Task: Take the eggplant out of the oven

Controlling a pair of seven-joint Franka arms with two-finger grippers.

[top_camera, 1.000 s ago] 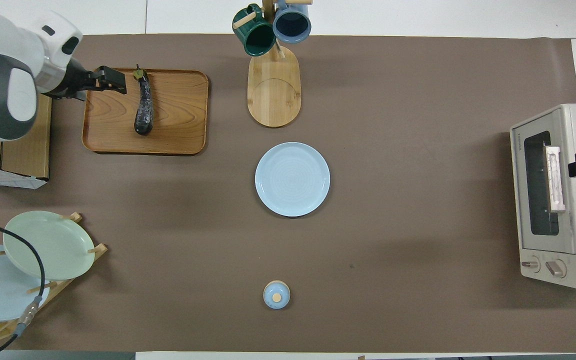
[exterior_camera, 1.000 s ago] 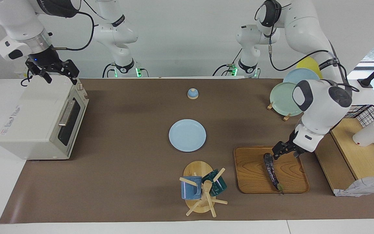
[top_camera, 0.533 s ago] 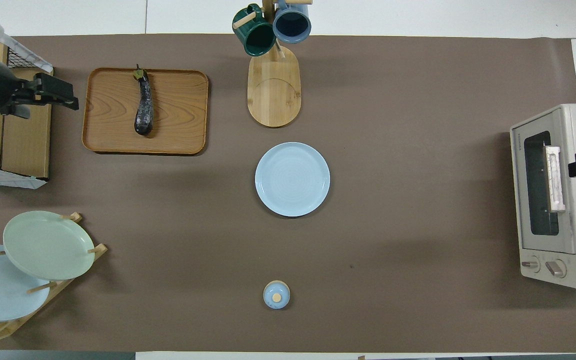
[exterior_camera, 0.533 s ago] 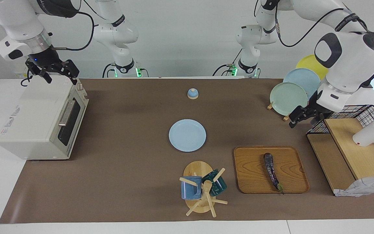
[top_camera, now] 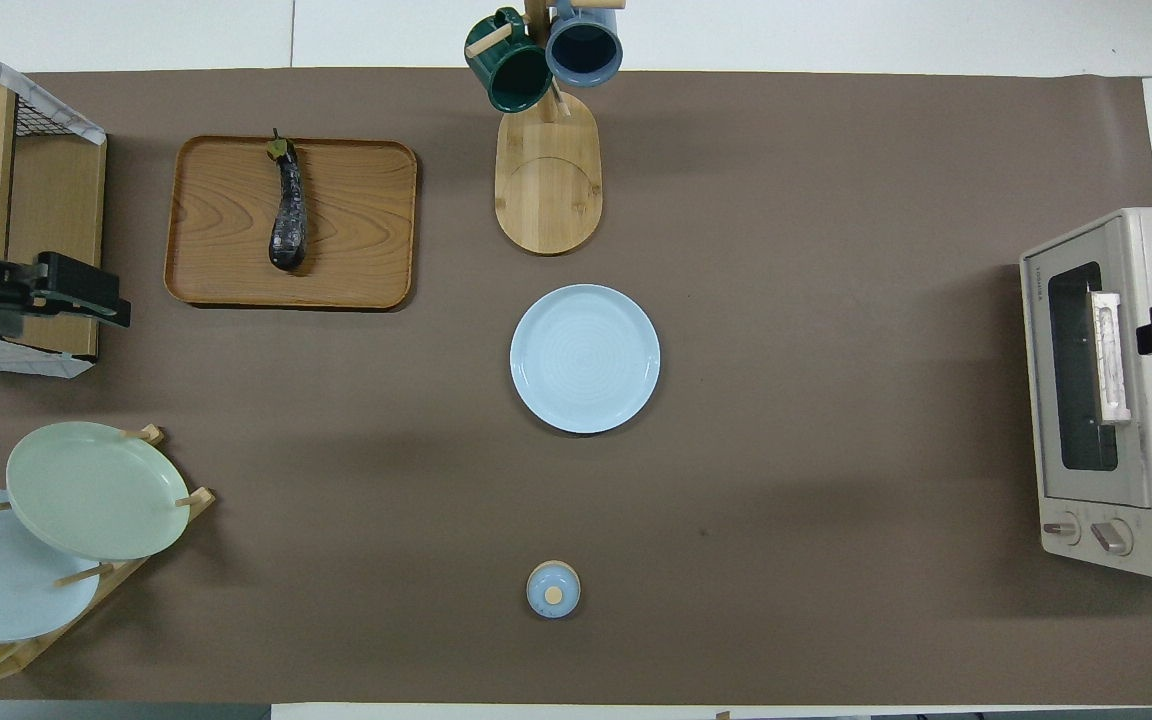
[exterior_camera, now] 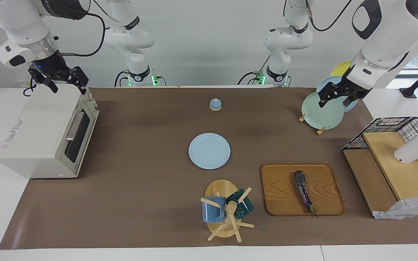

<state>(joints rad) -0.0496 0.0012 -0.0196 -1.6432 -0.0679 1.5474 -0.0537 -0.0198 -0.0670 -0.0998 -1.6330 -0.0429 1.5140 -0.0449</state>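
The dark purple eggplant (exterior_camera: 303, 189) (top_camera: 286, 207) lies on a wooden tray (exterior_camera: 285, 192) (top_camera: 226, 260) toward the left arm's end of the table, with nothing touching it. The off-white oven (exterior_camera: 38, 130) (top_camera: 1096, 380) stands at the right arm's end with its glass door closed. My left gripper (exterior_camera: 334, 101) (top_camera: 111, 305) hangs open and empty high in the air, over the ground between the plate rack and the wire shelf, well clear of the tray. My right gripper (exterior_camera: 68, 88) is open and empty just above the oven's top, at its end nearer the robots.
A light blue plate (exterior_camera: 209, 150) lies mid-table. A mug tree (exterior_camera: 227, 210) with two mugs stands beside the tray. A plate rack (exterior_camera: 321, 108) and a wire basket shelf (exterior_camera: 394, 145) with a white cup (exterior_camera: 412, 148) fill the left arm's end. A small blue knob (exterior_camera: 215, 104) sits nearer the robots.
The left gripper has risen from beside the eggplant on the tray and drawn back toward the plate rack. The eggplant stayed on the tray. The right arm has not moved.
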